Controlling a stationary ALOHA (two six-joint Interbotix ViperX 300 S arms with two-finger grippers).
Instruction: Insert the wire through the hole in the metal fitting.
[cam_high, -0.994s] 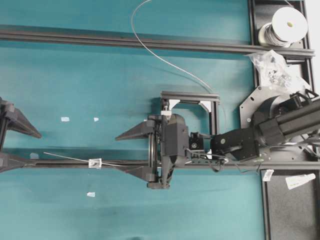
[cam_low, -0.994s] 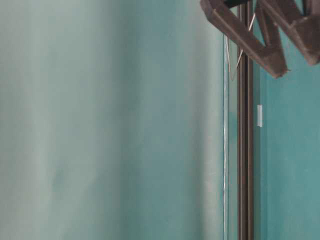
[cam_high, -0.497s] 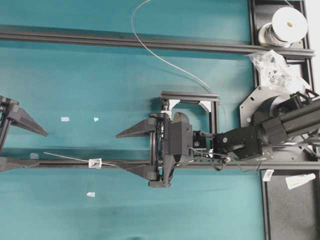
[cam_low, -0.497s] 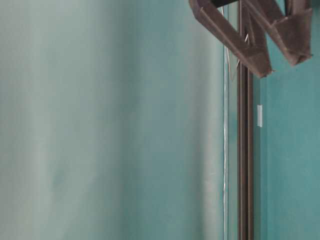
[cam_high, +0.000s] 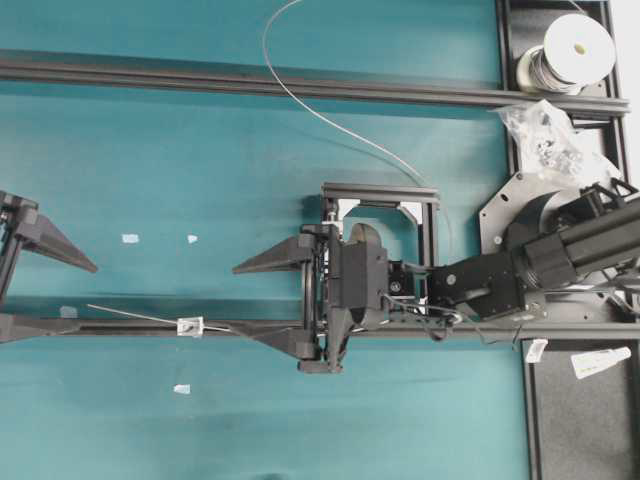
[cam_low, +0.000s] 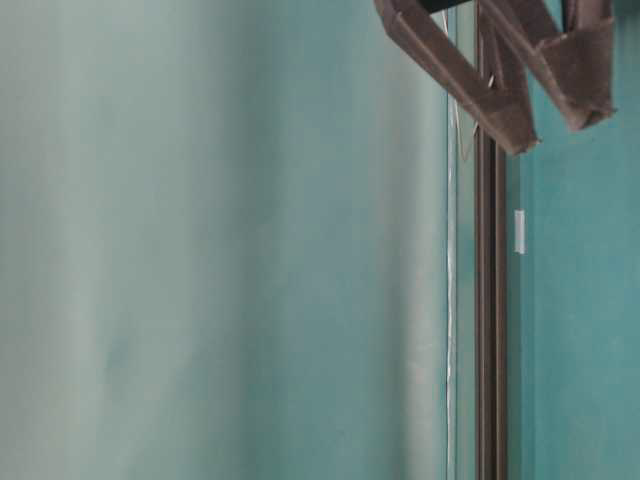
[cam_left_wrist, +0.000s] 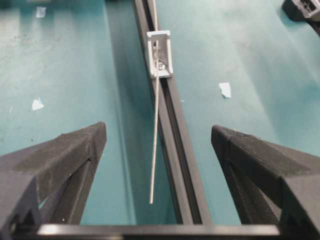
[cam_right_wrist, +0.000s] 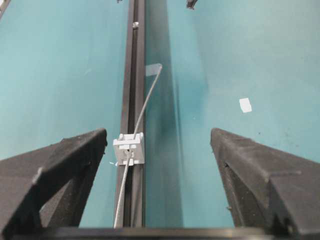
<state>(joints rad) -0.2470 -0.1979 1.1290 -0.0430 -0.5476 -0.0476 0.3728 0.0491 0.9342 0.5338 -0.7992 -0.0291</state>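
Overhead view: wire (cam_high: 140, 317) runs through the metal fitting (cam_high: 188, 326) (both fingers pairs apart, empty).

Over the last second the left gripper (cam_high: 30, 290), at the left edge of the overhead view, has turned about its own axis: its upper finger (cam_high: 55, 248), first a short wedge, now reaches farther toward the centre of the table, and in the table-level view the two dark fingers (cam_low: 455, 75) have shifted up and to the left. The right gripper (cam_high: 262, 305) has eased slightly back toward its arm, its upper fingertip now a little farther right than before, with the wrist block behind it showing a changed outline
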